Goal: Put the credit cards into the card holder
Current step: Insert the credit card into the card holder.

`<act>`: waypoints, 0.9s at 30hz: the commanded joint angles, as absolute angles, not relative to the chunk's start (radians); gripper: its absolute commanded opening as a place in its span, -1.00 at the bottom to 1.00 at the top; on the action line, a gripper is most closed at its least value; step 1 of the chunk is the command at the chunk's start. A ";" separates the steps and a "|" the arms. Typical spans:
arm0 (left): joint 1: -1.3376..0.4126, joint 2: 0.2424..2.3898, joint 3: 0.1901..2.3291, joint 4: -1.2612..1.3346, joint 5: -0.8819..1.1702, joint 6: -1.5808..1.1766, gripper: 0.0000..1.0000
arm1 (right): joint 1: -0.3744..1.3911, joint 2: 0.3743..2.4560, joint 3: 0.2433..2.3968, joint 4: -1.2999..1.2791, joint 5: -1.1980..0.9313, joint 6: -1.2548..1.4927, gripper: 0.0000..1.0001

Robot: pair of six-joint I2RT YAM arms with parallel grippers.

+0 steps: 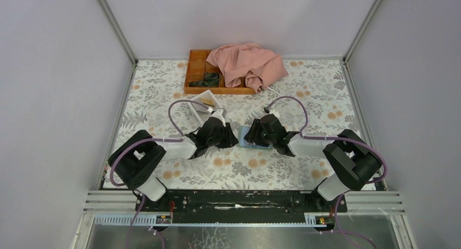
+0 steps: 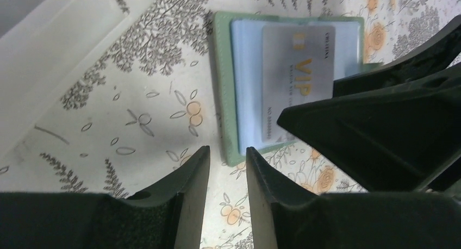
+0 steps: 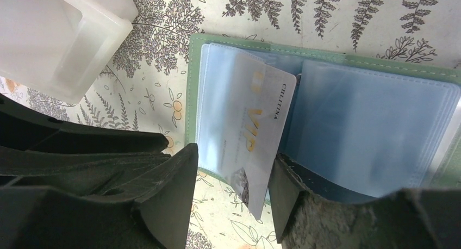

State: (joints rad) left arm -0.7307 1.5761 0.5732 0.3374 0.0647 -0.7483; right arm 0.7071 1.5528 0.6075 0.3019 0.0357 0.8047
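At the bottom of the overhead view, both arm bases sit at the near edge of the flowered surface (image 1: 239, 170), the left arm lower left and the right arm lower right. Each arm angles in toward mid-frame.

Your left fingers (image 1: 229, 137) stand slightly apart. The gap is narrow, bare surface shows through it, and nothing is held. In their wrist view the holder's lower corner lies just past the tips.

Your right fingers (image 1: 260, 132) are spread wider and straddle the free end of a credit card (image 3: 247, 129), greyish with gold "VIP" lettering. Surface shows between the card and one finger, so they are not clamped on it.

The card lies on the pale blue sleeves of the card holder (image 2: 222, 91). One sleeve partly veils it — you can't tell whether it sits in a pocket. The holder lies open and flat at the centre of the overhead view, between the two sets of fingers.

Just above and left of the holder stands a white box (image 1: 201, 113), open-topped, close behind the left fingers. Farther up, at top centre, an orange tray (image 1: 194, 69) sits by the back wall. A pink cloth (image 1: 247, 64) is heaped over its right half, and the dark items in its left part are too small to name.
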 commanded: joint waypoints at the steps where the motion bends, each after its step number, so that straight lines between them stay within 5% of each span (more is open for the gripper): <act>1: -0.735 1.601 0.640 0.313 0.076 -0.722 -0.23 | 0.725 1.558 0.574 0.244 0.058 0.781 0.11; 21: -0.735 1.789 0.791 0.299 0.068 -0.734 -0.28 | 0.740 1.558 0.555 0.272 0.056 0.784 0.04; 27: -0.736 1.840 0.799 0.232 0.007 -0.751 -0.39 | 0.740 1.546 0.566 0.234 0.073 0.770 0.16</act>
State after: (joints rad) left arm -0.7300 1.7813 0.8005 0.2924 0.0475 -0.7383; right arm 0.7208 1.5486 0.5835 0.3431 0.0605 0.7982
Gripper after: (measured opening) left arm 0.321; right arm 0.558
